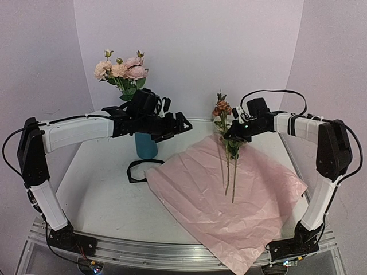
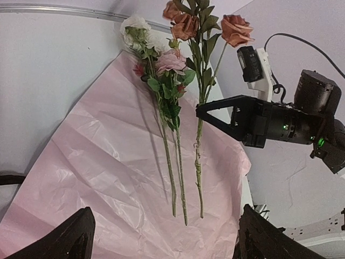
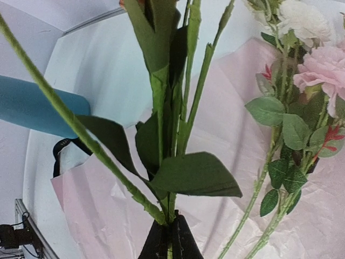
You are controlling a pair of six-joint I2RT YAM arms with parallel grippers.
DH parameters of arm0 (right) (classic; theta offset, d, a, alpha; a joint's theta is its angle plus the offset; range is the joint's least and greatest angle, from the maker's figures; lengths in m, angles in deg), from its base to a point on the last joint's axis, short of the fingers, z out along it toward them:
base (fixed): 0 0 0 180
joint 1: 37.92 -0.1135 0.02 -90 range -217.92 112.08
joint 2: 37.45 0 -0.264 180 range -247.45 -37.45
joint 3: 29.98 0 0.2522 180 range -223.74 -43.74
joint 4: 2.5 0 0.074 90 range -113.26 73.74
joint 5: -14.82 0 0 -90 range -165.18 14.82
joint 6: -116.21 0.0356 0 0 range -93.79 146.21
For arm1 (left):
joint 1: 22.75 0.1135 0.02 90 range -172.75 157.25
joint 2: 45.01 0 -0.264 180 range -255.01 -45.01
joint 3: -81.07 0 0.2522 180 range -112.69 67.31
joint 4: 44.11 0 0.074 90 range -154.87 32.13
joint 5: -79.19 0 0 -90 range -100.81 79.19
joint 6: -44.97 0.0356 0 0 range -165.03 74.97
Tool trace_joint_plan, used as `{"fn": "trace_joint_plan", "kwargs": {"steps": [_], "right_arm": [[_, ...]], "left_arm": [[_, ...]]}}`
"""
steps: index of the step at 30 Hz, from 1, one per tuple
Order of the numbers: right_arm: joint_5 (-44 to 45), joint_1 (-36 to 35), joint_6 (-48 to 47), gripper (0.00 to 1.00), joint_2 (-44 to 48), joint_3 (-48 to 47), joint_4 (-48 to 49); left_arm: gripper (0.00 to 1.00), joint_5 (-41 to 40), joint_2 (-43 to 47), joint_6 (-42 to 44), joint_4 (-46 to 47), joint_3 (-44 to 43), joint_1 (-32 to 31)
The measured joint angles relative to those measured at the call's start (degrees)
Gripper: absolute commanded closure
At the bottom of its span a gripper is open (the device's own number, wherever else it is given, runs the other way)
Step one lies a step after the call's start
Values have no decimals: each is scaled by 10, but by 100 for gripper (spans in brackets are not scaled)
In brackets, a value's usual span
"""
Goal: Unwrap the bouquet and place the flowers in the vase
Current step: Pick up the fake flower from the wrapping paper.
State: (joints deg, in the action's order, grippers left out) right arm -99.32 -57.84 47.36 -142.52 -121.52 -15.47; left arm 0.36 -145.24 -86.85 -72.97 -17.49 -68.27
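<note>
Your right gripper [image 2: 200, 112] was shut on one rust rose sprig [image 2: 199, 156] over the pink paper [image 1: 229, 212]. Your left gripper [image 1: 186, 123] hung wide open and empty by the one vase [image 1: 145, 146], far left. Two stems [image 2: 170, 156] lay on the paper.

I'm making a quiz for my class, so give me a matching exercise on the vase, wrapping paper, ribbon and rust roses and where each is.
1 vase; 2 wrapping paper; 3 black ribbon; 4 rust roses
A clamped in right gripper; B spread flat; C holds pink blooms; D looped on bare table
Pairs: 1-C, 2-B, 3-D, 4-A
</note>
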Motion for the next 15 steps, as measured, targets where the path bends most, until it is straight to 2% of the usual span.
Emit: {"fn": "trace_joint_plan", "kwargs": {"steps": [15], "right_arm": [[-174,0,33,100,55,44,92]], "left_arm": [[7,42,-17,13,3,-50,-5]]}}
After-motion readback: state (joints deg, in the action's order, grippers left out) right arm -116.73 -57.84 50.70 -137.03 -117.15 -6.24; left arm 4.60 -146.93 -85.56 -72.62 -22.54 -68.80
